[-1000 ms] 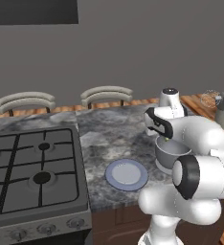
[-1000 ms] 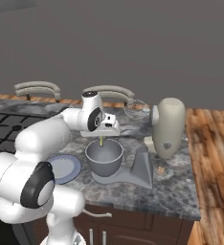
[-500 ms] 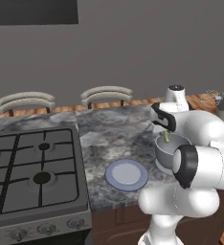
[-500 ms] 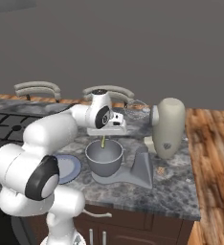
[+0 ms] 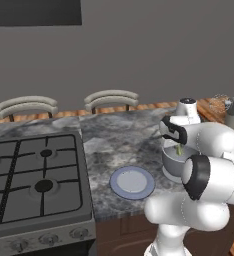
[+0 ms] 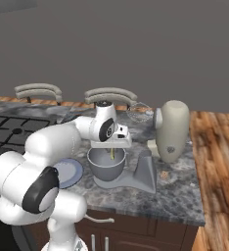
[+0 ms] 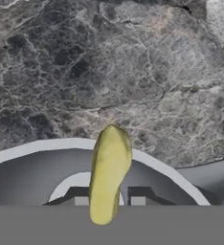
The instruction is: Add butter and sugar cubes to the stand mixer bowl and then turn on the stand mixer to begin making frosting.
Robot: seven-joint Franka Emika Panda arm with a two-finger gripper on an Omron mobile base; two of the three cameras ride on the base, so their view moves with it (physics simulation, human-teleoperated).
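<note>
Gripper [image 6: 111,151] poised over stand mixer bowl [image 6: 105,167], pointing down. Butter [image 7: 109,173] hangs between finger tips, long axis vertical, in line w/ gripper, lower end above bowl mouth. Whether jaws clamp stick or have let go: cannot tell. Bowl directly below hand, on base of stand mixer [image 6: 171,131]; blue-rimmed plate [image 5: 132,182] just beside bowl. Judged: release drops stick straight in.
</note>
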